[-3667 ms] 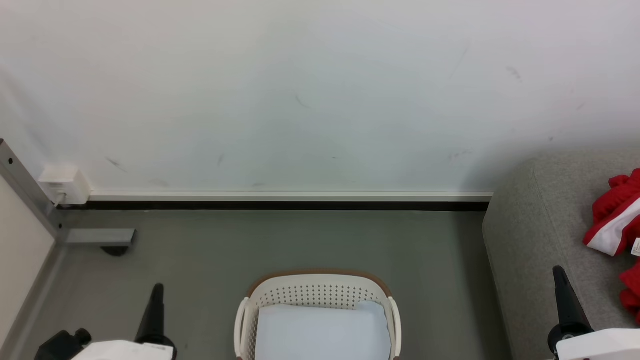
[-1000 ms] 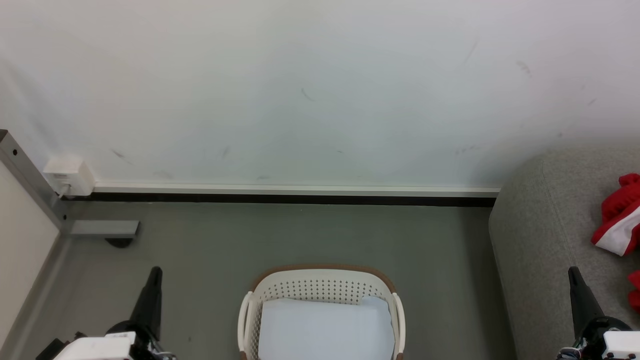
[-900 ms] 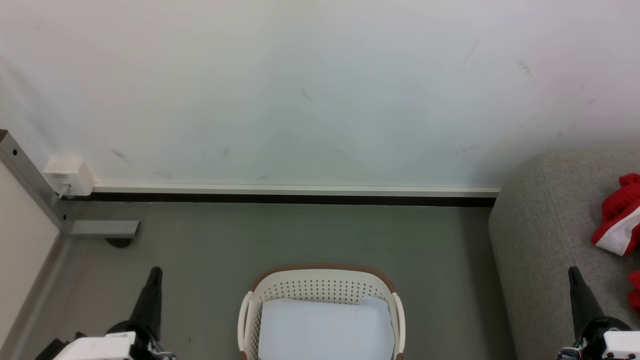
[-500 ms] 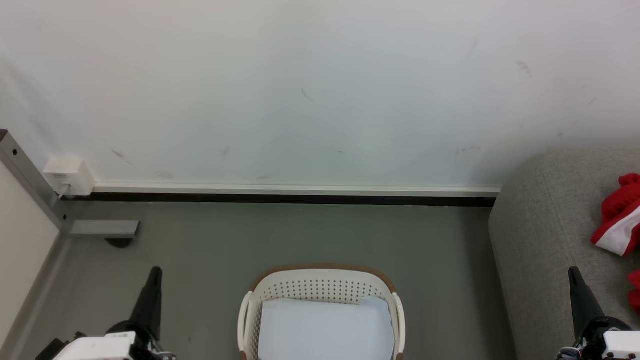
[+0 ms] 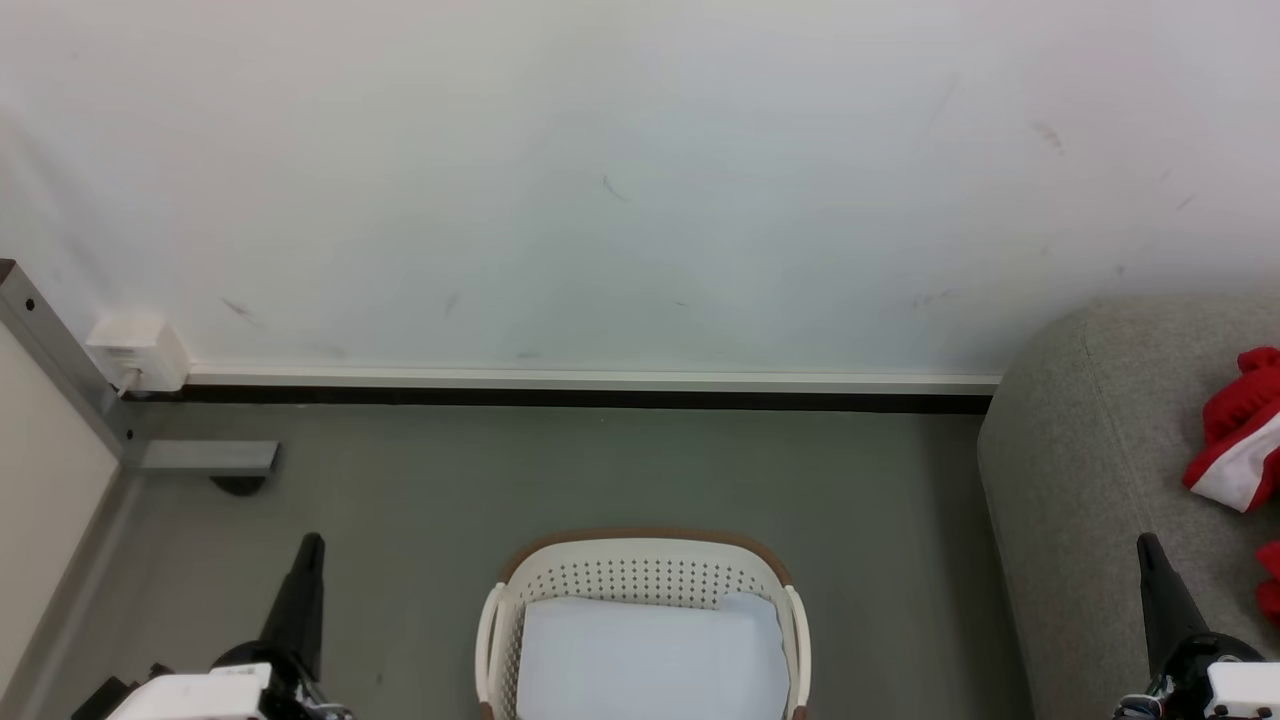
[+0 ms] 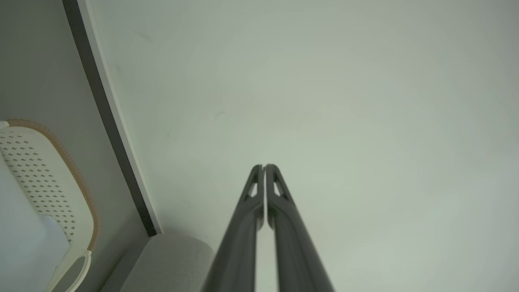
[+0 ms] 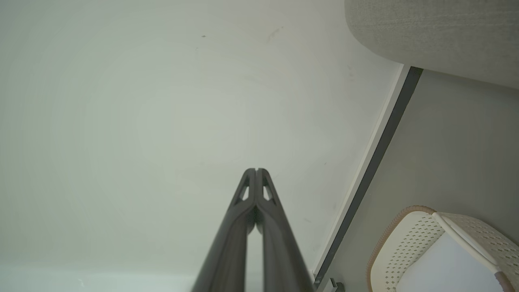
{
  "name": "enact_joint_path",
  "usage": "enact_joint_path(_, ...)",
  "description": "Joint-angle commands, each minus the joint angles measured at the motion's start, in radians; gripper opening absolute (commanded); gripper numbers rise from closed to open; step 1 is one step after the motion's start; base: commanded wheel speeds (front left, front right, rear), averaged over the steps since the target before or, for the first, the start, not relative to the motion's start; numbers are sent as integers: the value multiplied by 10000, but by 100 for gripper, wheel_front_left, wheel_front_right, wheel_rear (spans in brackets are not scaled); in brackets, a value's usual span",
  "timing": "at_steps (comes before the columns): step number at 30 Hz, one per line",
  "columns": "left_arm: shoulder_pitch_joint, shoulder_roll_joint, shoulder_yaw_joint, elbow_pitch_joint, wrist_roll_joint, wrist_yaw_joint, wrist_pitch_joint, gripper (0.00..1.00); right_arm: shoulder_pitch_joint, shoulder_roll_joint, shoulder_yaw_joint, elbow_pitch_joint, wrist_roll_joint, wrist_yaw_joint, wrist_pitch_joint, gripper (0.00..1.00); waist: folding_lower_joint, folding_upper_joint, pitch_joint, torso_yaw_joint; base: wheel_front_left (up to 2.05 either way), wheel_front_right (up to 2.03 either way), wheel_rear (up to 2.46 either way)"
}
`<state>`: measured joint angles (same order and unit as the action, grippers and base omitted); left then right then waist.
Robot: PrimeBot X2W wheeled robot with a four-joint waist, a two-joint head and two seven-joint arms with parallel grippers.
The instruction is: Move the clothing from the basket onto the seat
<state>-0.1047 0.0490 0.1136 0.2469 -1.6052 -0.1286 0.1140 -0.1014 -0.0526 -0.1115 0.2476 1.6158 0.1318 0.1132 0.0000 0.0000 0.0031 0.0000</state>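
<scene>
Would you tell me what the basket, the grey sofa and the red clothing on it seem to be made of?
The basket looks like matt white moulded plastic, given its punched holes. The sofa appears covered in coarse woven fabric, with a stitched seam. The clothing seems thin, smooth cloth, probably synthetic: it crumples in soft folds.

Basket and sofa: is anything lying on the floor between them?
Nothing lies there. In the head view a strip of bare grey floor separates the basket from the sofa.
</scene>
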Motion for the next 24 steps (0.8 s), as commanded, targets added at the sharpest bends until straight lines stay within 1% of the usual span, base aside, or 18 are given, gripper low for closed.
enact_joint_path(1, -72, 18, 25, -39, -139, -45, 42, 0, -118, 27, -52, -57, -24, -21, 20, 0, 0, 0, 0, 0, 0, 0, 0)
enact_joint_path(24, -71, 18, 24, -40, -140, -45, 41, 0, -120, 29, -61, -57, -38, -21, 32, 0, 0, 0, 0, 0, 0, 0, 0)
